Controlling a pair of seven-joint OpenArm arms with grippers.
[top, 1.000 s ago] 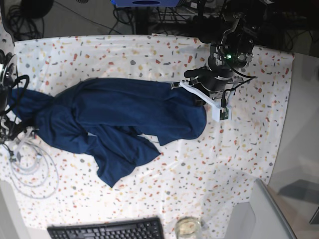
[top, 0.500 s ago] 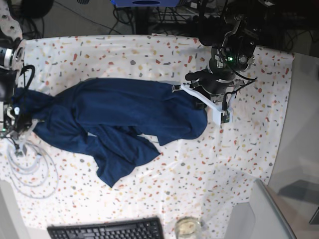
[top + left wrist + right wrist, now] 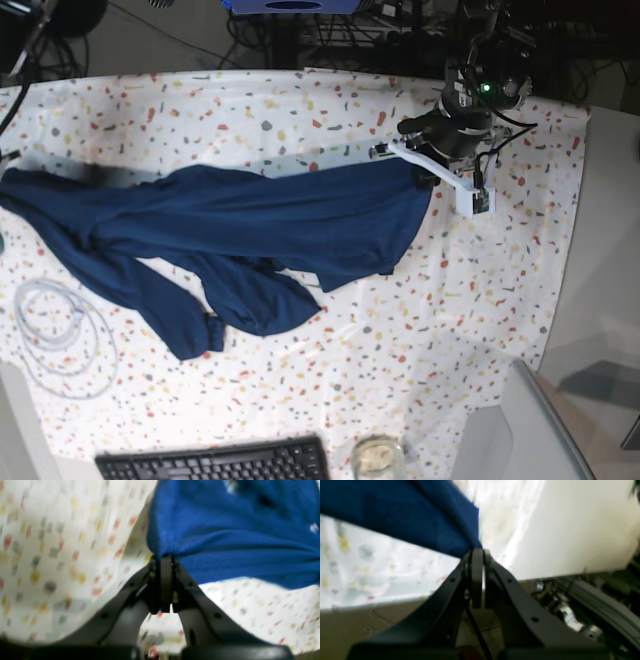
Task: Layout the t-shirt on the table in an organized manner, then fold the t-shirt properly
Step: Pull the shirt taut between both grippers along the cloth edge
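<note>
The navy t-shirt (image 3: 270, 220) hangs stretched across the speckled table (image 3: 300, 110), from the base view's left edge to the arm at the right. Its lower part trails in crumpled folds toward the front. My left gripper (image 3: 412, 165) is shut on the shirt's right end. The left wrist view shows that left gripper (image 3: 163, 557) pinching a bunched edge of the t-shirt (image 3: 225, 542) above the table (image 3: 62, 542). In the right wrist view my right gripper (image 3: 477, 551) is shut on a corner of the t-shirt (image 3: 407, 517), over the table's edge (image 3: 370, 575). This gripper lies beyond the base view's left edge.
A coiled white cable (image 3: 55, 335) lies at the front left. A black keyboard (image 3: 215, 462) and a glass (image 3: 377, 457) sit at the front edge. A grey panel (image 3: 520, 430) stands at the front right. Cables and equipment crowd the floor behind the table.
My right gripper has shut on the shirt's left end and pulled it left. My left gripper moved up and right with its end. The shirt is now drawn out long.
</note>
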